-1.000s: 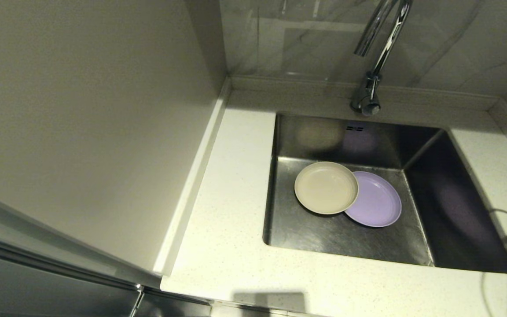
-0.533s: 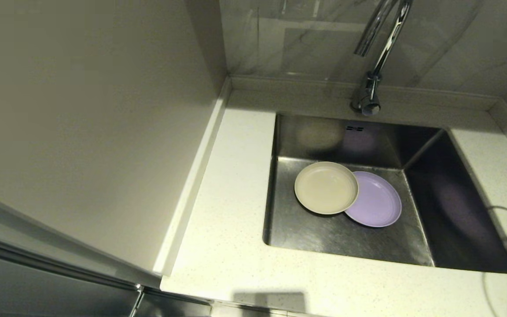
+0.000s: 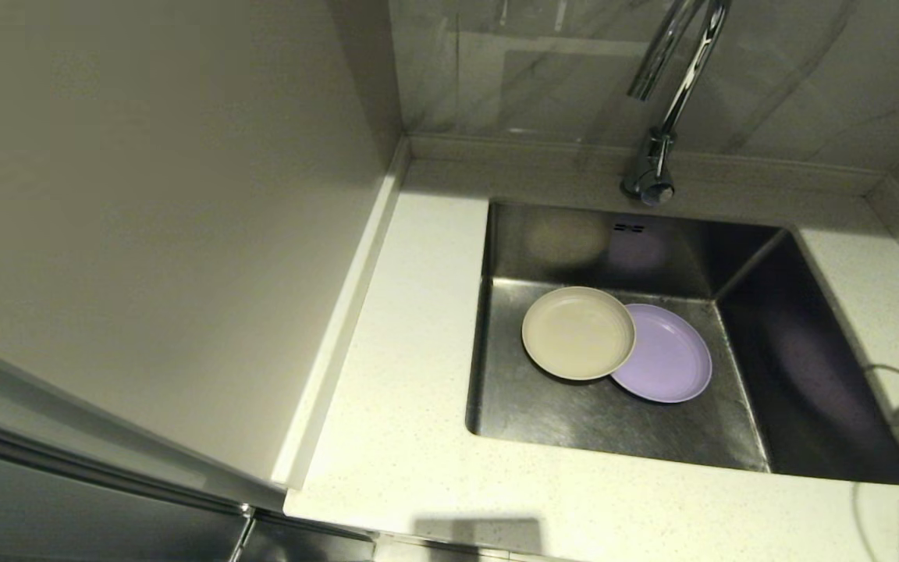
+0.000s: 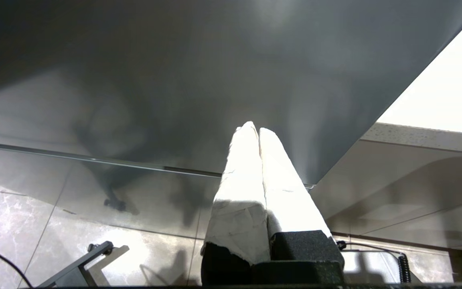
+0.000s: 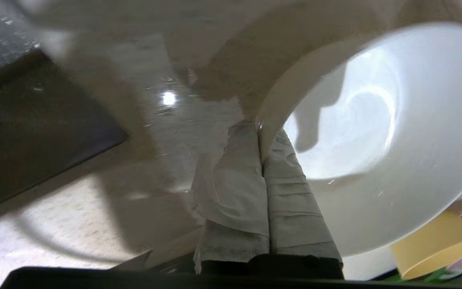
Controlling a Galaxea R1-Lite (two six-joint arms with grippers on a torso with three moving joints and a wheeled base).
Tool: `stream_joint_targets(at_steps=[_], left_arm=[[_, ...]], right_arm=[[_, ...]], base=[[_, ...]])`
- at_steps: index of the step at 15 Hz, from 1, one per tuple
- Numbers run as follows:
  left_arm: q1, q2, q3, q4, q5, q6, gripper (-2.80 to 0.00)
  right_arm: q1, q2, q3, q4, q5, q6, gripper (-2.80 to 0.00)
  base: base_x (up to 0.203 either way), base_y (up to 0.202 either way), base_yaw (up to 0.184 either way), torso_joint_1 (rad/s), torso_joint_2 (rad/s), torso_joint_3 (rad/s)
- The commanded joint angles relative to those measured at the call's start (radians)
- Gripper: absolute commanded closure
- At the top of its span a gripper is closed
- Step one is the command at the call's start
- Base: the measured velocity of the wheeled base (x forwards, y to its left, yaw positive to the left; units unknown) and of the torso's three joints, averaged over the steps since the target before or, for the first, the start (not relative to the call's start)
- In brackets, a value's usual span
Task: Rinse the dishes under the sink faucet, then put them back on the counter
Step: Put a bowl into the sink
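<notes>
We see the white bowl (image 5: 375,132) in the right wrist view, tilted, with its rim caught between the two wrapped fingers (image 5: 235,176) of the right claw (image 5: 258,127), which is clenched on that rim. Under it lies the speckled table (image 5: 74,216), wet with small drops, and the dark corner of the sink (image 5: 22,120) is near. A yellow thing (image 5: 435,245) shows beside the bowl's far edge; we cannot tell what it is.

In the head view the beige plate (image 3: 578,332) lies flat on the floor of the sink (image 3: 574,421), and its edge overlaps the lavender plate (image 3: 672,355) beside it. Both lie towards the back left part of the basin; the front and the right part of the floor are bare. The faucet (image 3: 664,101) stands behind the back rim, its spout curved over the basin. The table (image 3: 410,406) runs as a broad strip on the left and in front of the sink, up to a wall panel (image 3: 145,195).

The left claw (image 4: 258,130) hangs low beside a dark cabinet front (image 4: 175,80), its fingers pressed together and grasping nothing.
</notes>
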Motion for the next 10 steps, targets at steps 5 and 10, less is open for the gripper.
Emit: stream_joint_targets(at_steps=[5, 10], left_arm=[[-0.001, -0.003, 0.000, 0.000, 0.000, 0.000, 0.00], [-0.002, -0.003, 0.000, 0.000, 0.000, 0.000, 0.00]], right_arm=[[0.278, -0.292, 0.092, 0.020, 0.000, -0.084, 0.00], [0.694, -0.364, 0.079, 0.019, -0.097, -0.083, 0.00]], base=[[0.000, 0.000, 0.000, 0.000, 0.00, 0.000], [0.000, 0.000, 0.000, 0.000, 0.00, 0.000]])
